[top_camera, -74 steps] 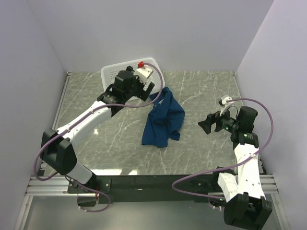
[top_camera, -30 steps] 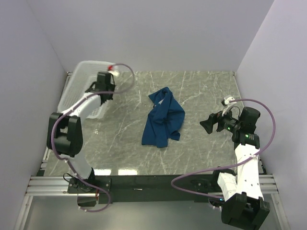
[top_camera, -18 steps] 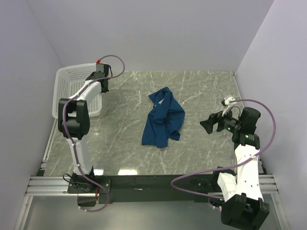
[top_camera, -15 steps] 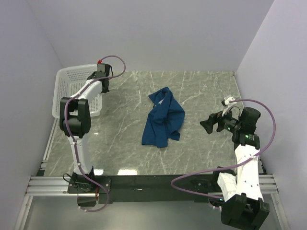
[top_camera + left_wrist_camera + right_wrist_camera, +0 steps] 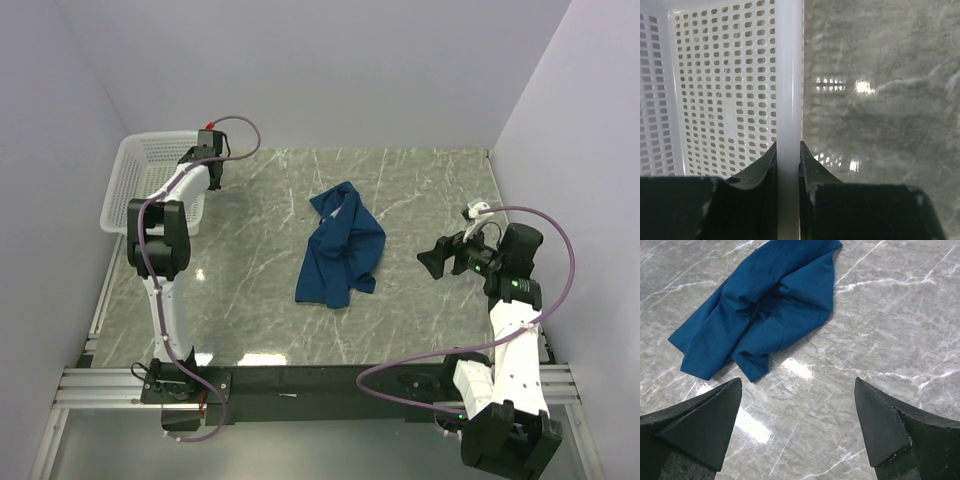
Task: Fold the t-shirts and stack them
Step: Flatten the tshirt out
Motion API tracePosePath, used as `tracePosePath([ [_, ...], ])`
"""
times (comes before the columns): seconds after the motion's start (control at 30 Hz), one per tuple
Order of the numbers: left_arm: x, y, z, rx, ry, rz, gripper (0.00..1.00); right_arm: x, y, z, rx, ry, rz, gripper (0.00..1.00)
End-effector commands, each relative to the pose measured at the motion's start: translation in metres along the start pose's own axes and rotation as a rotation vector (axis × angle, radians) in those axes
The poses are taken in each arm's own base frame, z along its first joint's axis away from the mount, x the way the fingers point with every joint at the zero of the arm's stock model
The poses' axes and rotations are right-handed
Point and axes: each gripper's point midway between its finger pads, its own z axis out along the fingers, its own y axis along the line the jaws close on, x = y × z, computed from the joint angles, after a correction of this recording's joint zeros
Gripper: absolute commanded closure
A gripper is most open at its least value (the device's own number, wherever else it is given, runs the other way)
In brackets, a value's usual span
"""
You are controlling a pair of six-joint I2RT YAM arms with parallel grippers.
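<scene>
One dark blue t-shirt (image 5: 340,248) lies crumpled in a heap near the middle of the marble table, also seen in the right wrist view as the t-shirt (image 5: 765,305). My left gripper (image 5: 211,166) is far from it at the back left corner, shut on the rim of the white lattice basket (image 5: 140,190). In the left wrist view the gripper (image 5: 788,146) pinches the basket's rim (image 5: 789,75) between both fingers. My right gripper (image 5: 432,262) hovers to the right of the t-shirt, open and empty, its jaws (image 5: 797,382) wide apart over bare marble.
The basket sits against the left wall, partly overhanging the table's left edge. Pale walls close in the table at the back and both sides. Bare marble table (image 5: 420,330) surrounds the t-shirt.
My left arm has swung the basket from the table's back middle out to the far left corner. The t-shirt and the right arm have not moved.
</scene>
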Motion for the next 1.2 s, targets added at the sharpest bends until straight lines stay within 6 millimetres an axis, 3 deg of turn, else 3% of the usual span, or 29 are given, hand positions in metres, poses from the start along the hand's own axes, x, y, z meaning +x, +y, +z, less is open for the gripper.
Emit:
tracePosePath([
  [0.0, -0.046, 0.004, 0.000, 0.018, -0.129, 0.004, 1.00, -0.002, -0.002, 0.001, -0.005, -0.008, -0.007, 0.01],
  [0.07, -0.055, 0.003, 0.003, 0.017, -0.142, 0.003, 0.99, -0.003, -0.002, 0.001, -0.005, -0.009, -0.008, 0.01],
  [0.13, -0.064, 0.008, 0.003, -0.003, -0.160, -0.012, 0.89, -0.003, -0.003, 0.000, 0.001, -0.010, -0.007, 0.01],
  [0.17, -0.067, 0.012, 0.003, -0.019, -0.165, -0.031, 0.70, -0.002, -0.003, 0.000, -0.002, -0.009, -0.009, 0.01],
  [0.27, -0.081, 0.022, -0.009, -0.051, -0.200, -0.085, 0.39, -0.003, -0.003, 0.000, -0.001, -0.013, -0.011, 0.01],
  [0.33, -0.095, 0.026, -0.026, -0.030, -0.239, -0.115, 0.33, -0.002, -0.003, 0.000, -0.002, -0.012, -0.008, 0.01],
  [0.37, -0.114, 0.034, -0.052, -0.011, -0.299, -0.153, 0.24, -0.002, -0.003, 0.000, -0.002, -0.010, -0.011, 0.01],
  [0.4, -0.126, 0.030, -0.069, 0.053, -0.343, -0.167, 0.23, -0.002, -0.003, 0.000, -0.003, -0.008, -0.014, 0.01],
  [0.43, -0.126, 0.028, -0.081, 0.093, -0.362, -0.174, 0.08, -0.001, -0.002, 0.000, -0.007, -0.009, -0.019, 0.01],
  [0.47, -0.154, 0.043, -0.133, 0.128, -0.496, -0.225, 0.01, -0.001, 0.000, -0.001, -0.014, -0.012, -0.036, 0.01],
  [0.5, -0.139, 0.021, -0.141, 0.252, -0.501, -0.203, 0.01, 0.000, 0.002, -0.001, -0.027, -0.013, -0.046, 0.01],
  [0.53, -0.150, 0.033, -0.195, 0.299, -0.616, -0.215, 0.00, 0.000, 0.007, -0.002, -0.047, -0.020, -0.059, 0.01],
  [0.57, -0.159, 0.032, -0.222, 0.368, -0.715, -0.288, 0.01, 0.003, 0.014, -0.003, -0.083, -0.024, -0.086, 0.01],
  [0.6, -0.123, 0.012, -0.213, 0.439, -0.669, -0.290, 0.01, 0.003, 0.018, -0.004, -0.097, -0.031, -0.108, 0.01],
  [0.63, -0.122, 0.004, -0.261, 0.584, -0.771, -0.272, 0.00, 0.005, 0.020, -0.004, -0.109, -0.032, -0.112, 0.02],
  [0.67, -0.114, -0.005, -0.275, 0.670, -0.795, -0.305, 0.01, 0.003, 0.023, -0.005, -0.122, -0.042, -0.122, 0.02],
  [0.7, -0.082, -0.027, -0.268, 0.753, -0.729, -0.304, 0.00, 0.004, 0.025, -0.005, -0.132, -0.043, -0.121, 0.02],
  [0.73, -0.068, -0.045, -0.294, 0.917, -0.711, -0.297, 0.01, 0.004, 0.027, -0.005, -0.139, -0.040, -0.119, 0.02],
  [0.9, 0.022, -0.098, -0.287, 1.172, -0.348, -0.394, 0.04, 0.013, 0.050, 0.005, -0.272, 0.031, -0.087, 0.06],
  [0.93, 0.033, -0.101, -0.288, 1.177, -0.312, -0.404, 0.05, 0.008, 0.054, 0.009, -0.288, 0.054, -0.118, 0.09],
  [0.97, 0.043, -0.102, -0.286, 1.164, -0.300, -0.382, 0.05, 0.021, 0.065, 0.016, -0.335, 0.135, -0.099, 0.11],
  [1.0, 0.059, -0.104, -0.281, 1.144, -0.265, -0.381, 0.05, 0.028, 0.092, 0.024, -0.418, 0.200, -0.161, 0.12],
  [1.07, 0.074, -0.094, -0.283, 1.070, -0.283, -0.360, 0.05, 0.035, 0.099, 0.039, -0.403, 0.302, -0.198, 0.15],
  [1.1, 0.086, -0.092, -0.279, 1.033, -0.274, -0.354, 0.05, 0.039, 0.118, 0.044, -0.461, 0.330, -0.227, 0.16],
  [1.17, 0.092, -0.076, -0.287, 0.951, -0.348, -0.320, 0.04, 0.039, 0.123, 0.060, -0.425, 0.377, -0.253, 0.16],
])
